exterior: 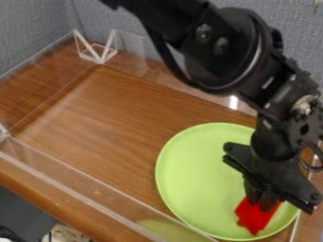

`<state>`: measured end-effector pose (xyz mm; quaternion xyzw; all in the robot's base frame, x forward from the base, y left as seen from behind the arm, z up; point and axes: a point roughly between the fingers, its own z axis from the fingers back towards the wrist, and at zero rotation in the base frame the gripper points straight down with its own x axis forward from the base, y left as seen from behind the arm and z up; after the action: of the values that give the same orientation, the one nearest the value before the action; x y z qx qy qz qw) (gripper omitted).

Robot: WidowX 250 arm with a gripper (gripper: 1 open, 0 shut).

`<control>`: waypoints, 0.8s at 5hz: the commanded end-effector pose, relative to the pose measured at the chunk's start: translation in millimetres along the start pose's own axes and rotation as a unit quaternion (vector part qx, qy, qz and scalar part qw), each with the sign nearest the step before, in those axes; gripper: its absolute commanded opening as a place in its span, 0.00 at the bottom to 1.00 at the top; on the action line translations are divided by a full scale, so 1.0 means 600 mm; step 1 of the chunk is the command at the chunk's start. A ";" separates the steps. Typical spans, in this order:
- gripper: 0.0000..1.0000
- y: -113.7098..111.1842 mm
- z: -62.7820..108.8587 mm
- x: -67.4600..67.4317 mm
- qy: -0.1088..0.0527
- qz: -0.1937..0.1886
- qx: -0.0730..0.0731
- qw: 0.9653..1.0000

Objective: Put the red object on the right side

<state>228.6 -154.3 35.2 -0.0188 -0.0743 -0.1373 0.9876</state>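
- Camera view: your gripper [263,201] points down, jaws nearly closed on the red object [258,216], which sits at the lime-green plate's [190,175] near-right rim.
- Risk: the grip looks shallow; lift fast and the block may slip or drag the plate.

Warm brown wood-grain tabletop [101,113] stretching up and left of the claw [265,201], boxed in by low clear plastic walls [76,194]. Grey backdrop [32,24] way off behind. Little white wall bracket [94,44] in the far-left corner. Soft, even lighting.
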 end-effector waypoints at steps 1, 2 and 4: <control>0.00 0.031 -0.072 -0.084 0.127 -0.013 0.044 0.991; 0.00 0.031 -0.076 -0.087 0.132 -0.003 0.049 0.990; 0.00 0.028 -0.067 -0.099 0.131 0.042 0.061 0.989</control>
<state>228.7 -149.5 34.9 -0.0123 -0.0693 -0.0937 0.9931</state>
